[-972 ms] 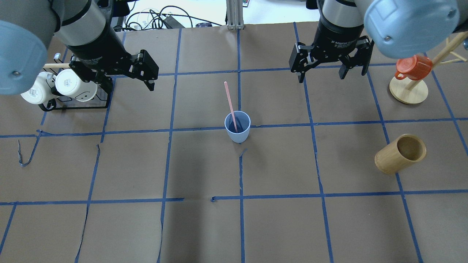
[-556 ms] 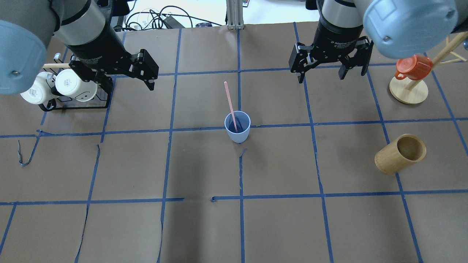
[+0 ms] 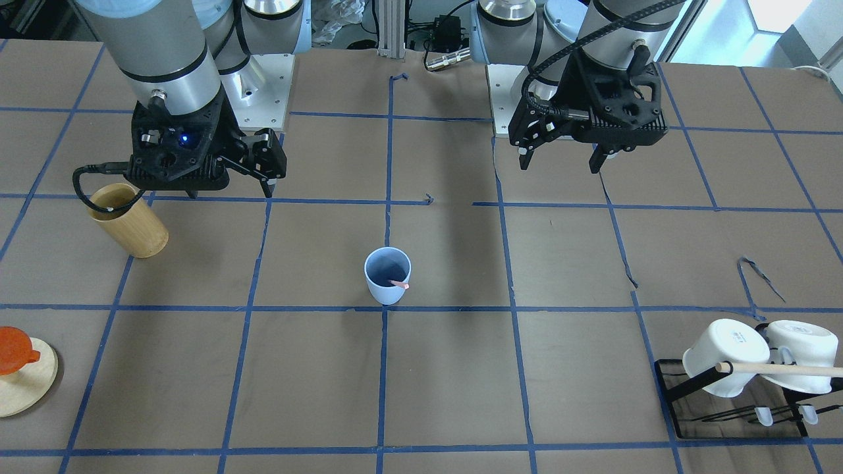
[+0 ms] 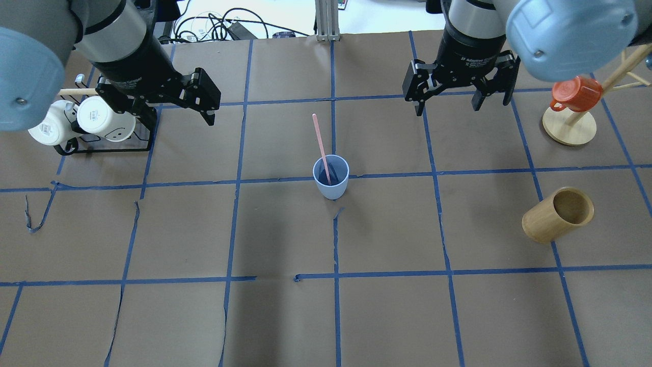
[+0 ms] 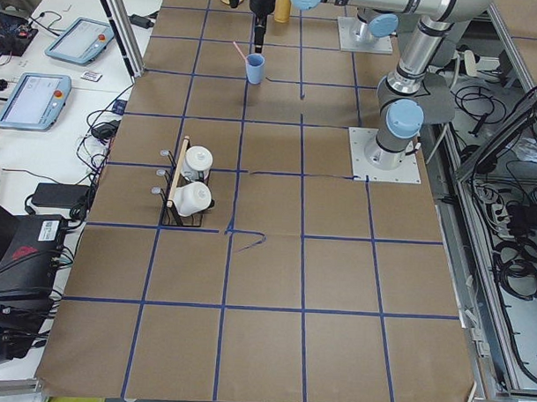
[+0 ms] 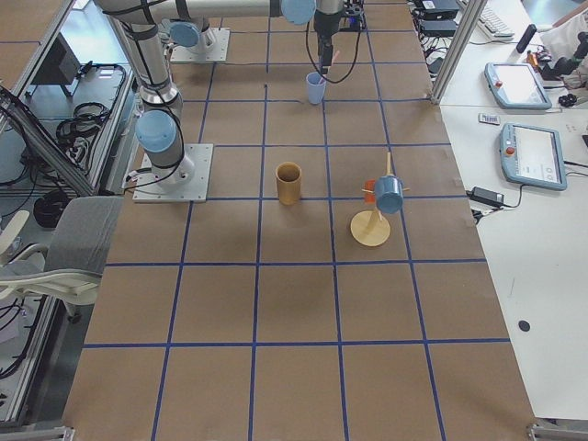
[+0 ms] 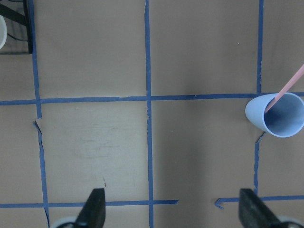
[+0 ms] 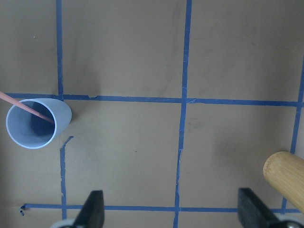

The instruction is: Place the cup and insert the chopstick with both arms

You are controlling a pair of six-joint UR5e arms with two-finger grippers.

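Observation:
The light-blue cup [image 4: 331,179] stands upright near the table's middle, and one pale-pink chopstick [image 4: 321,142] leans in it, its top tilted toward the far side. The cup also shows in the front view [image 3: 387,284], the left wrist view [image 7: 278,115] and the right wrist view [image 8: 35,122]. My left gripper [image 4: 181,120] is open and empty, high over the far left, well away from the cup. My right gripper [image 4: 448,108] is open and empty, high over the far right. Neither touches the cup or the chopstick.
A tan bamboo cylinder [image 4: 558,214] stands upright at the right. A black rack with two white mugs [image 4: 97,122] and a wooden rod sits under my left arm. A wooden mug tree [image 4: 569,127] holds an orange cup [image 4: 575,94] at the far right.

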